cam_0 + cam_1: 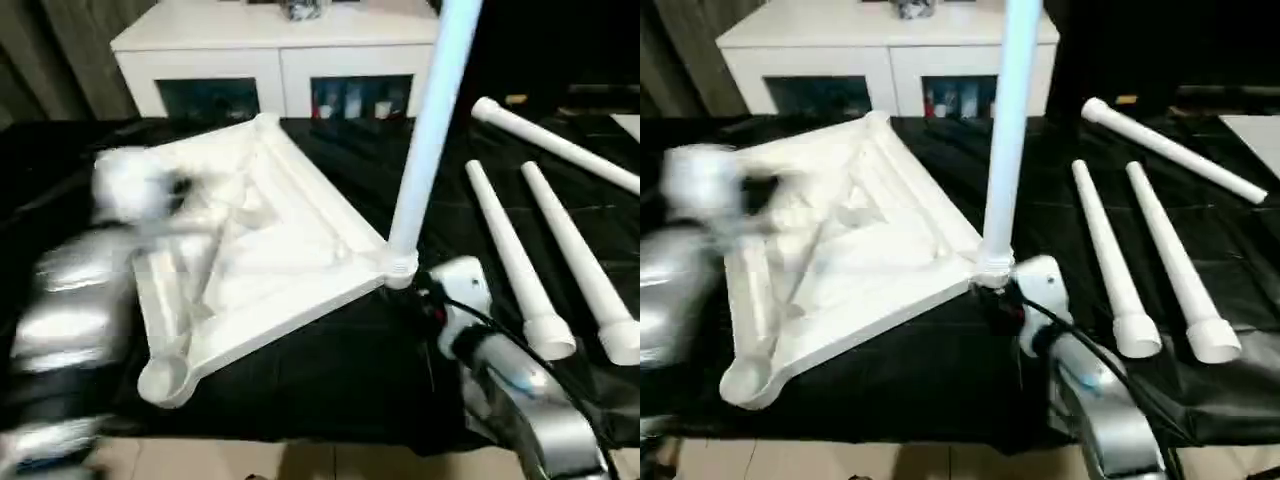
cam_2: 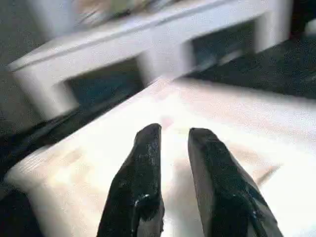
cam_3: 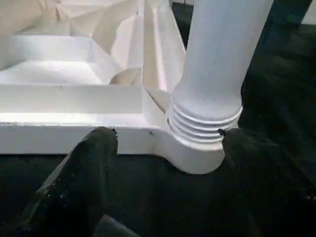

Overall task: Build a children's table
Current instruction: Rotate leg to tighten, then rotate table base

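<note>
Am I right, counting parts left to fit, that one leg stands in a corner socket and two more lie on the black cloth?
Not quite: three legs lie on the cloth, as the left eye view shows. One leg does stand in a socket.

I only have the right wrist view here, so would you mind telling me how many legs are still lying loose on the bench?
Observer: Three loose legs lie on the black cloth to the robot's right; one leg stands upright in the right corner socket.
Operator: Thank you. Where is the left end effector?
Observer: The left end effector hangs over the table top's ribbed underside, fingers slightly parted, holding nothing.
Operator: And what is behind the table?
Observer: A white cabinet with glass doors.
</note>
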